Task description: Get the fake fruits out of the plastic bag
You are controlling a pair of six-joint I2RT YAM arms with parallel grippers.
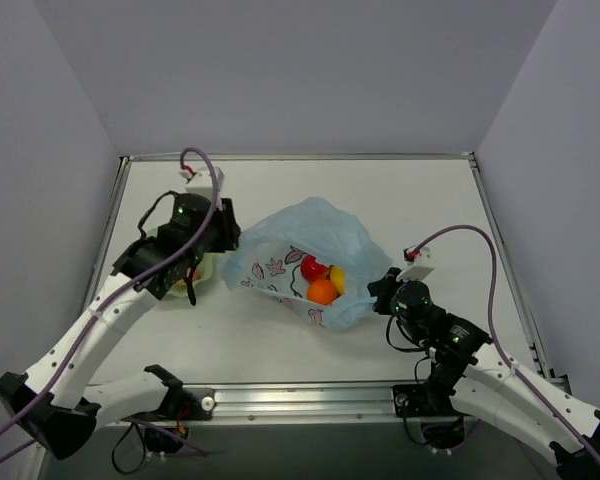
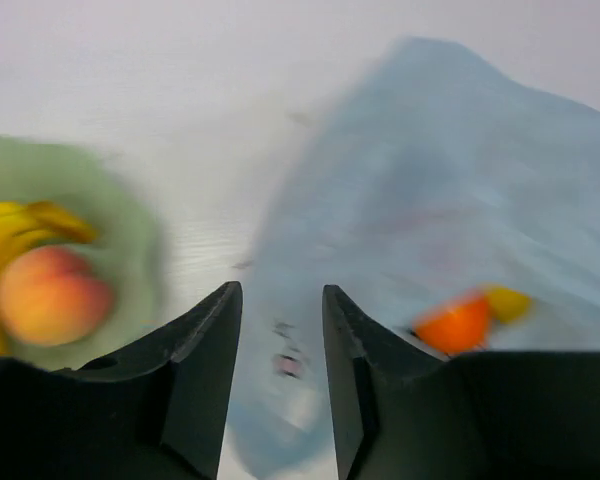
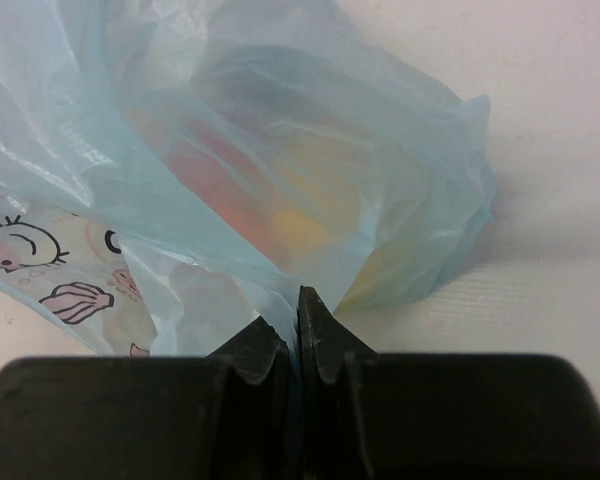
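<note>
The light-blue plastic bag (image 1: 305,262) lies mid-table with its mouth open. Inside it show a red apple (image 1: 313,268), an orange ball (image 1: 322,291) and a yellow piece (image 1: 337,279). My right gripper (image 1: 382,292) is shut on the bag's right edge (image 3: 295,300), with film pinched between the jaws. My left gripper (image 1: 218,240) is open and empty just left of the bag, above its printed edge (image 2: 285,365). In the blurred left wrist view a peach-pink fruit (image 2: 50,297) and a yellow banana piece (image 2: 20,225) lie in the pale green plate (image 2: 130,250). The orange ball (image 2: 460,322) shows in the bag.
The green plate (image 1: 202,272) sits at the left, mostly hidden under my left arm. White walls close the table at the back and sides. A metal rail (image 1: 310,400) runs along the near edge between the arm bases.
</note>
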